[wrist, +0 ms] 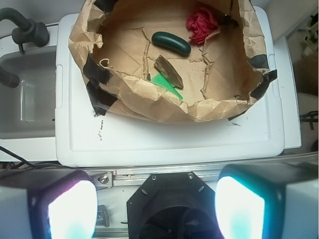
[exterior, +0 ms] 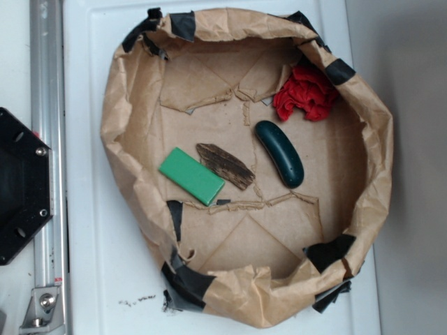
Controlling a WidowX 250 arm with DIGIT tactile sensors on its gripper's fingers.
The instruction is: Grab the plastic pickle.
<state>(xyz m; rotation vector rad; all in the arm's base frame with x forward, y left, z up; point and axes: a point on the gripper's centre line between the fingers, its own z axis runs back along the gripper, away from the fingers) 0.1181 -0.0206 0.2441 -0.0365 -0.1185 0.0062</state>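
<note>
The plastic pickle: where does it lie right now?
In the exterior view the plastic pickle lies on the floor of the paper-lined basket, right of centre, between the bark piece and the red cloth, touching neither.

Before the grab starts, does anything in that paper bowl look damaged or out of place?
The paper bowl is crumpled, torn and patched with black tape. The pickle, wood, green block and red cloth lie loose, nothing spilled.

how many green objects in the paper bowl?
2. The plastic pickle, dark green, lies right of centre below the red cloth. The green block lies left, beside the wood piece. Nothing else shows.
</note>
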